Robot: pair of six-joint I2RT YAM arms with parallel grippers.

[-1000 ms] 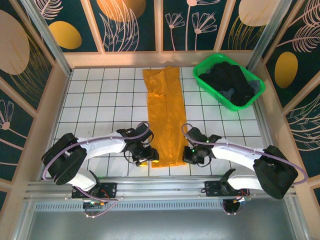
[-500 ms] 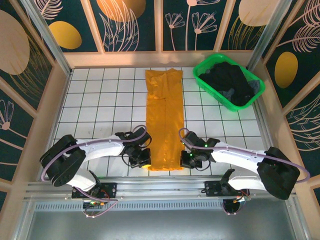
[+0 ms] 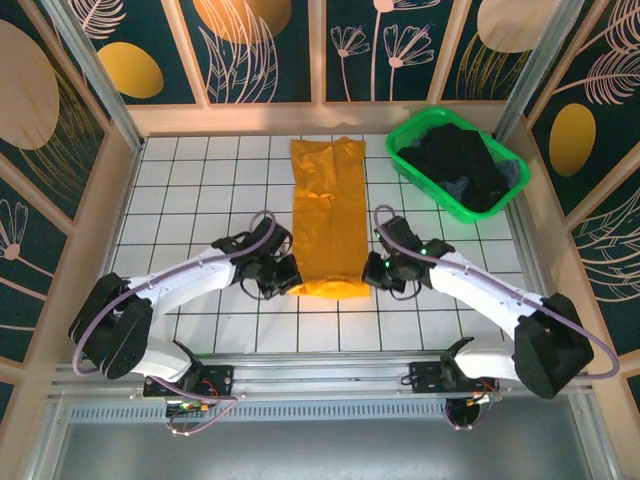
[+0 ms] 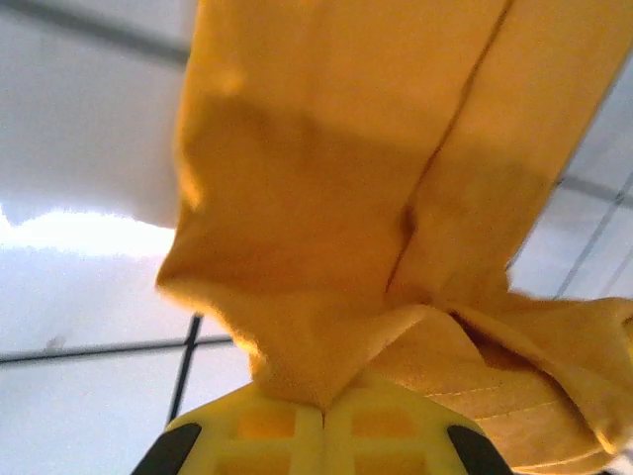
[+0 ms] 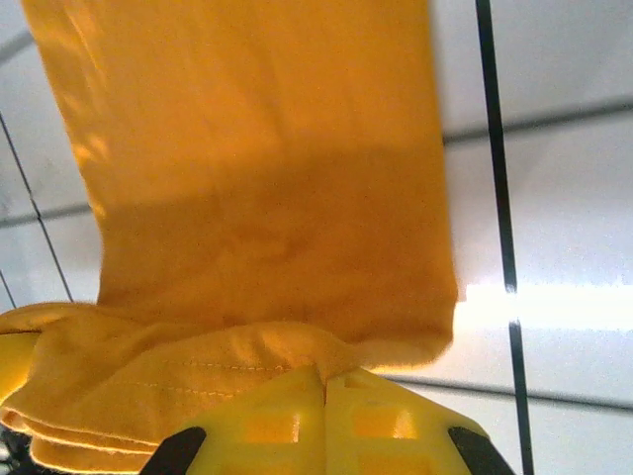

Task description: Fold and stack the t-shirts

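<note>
Over on the left, the left arm is stretching out low across the white tiled tabletop [image 3: 190, 200]. The left tool [image 3: 285, 275] is sitting right at the near left corner of the mustard t-shirt [image 3: 327, 215]. From its wrist camera the two yellow fingers [image 4: 267, 426] are pressing tight together, no gap between them, and a bunched fold of orange-yellow cloth is coming out from where they meet. So that tool is clamping the shirt's corner.

Moving to the middle, the shirt is lying as a long narrow strip down the centre of the tabletop. Its far end is reaching up near the back edge. Its near end is hanging between the two tools and rounding under itself there. A seam is running lengthwise down the cloth in the left wrist view, and a stitched hem is showing just above the fingers on the right.

Now the right tool [image 3: 375, 272]: it is mirroring the left one at the near right corner. Its fingers are squeezing fully together too, with the hem edge of the shirt gripped between them.

Further right, toward the far corner, a green basket [image 3: 418, 183] is sitting on the tabletop, well apart from the strip. Dark t-shirts [image 3: 460, 165] are lying heaped inside it.
</note>
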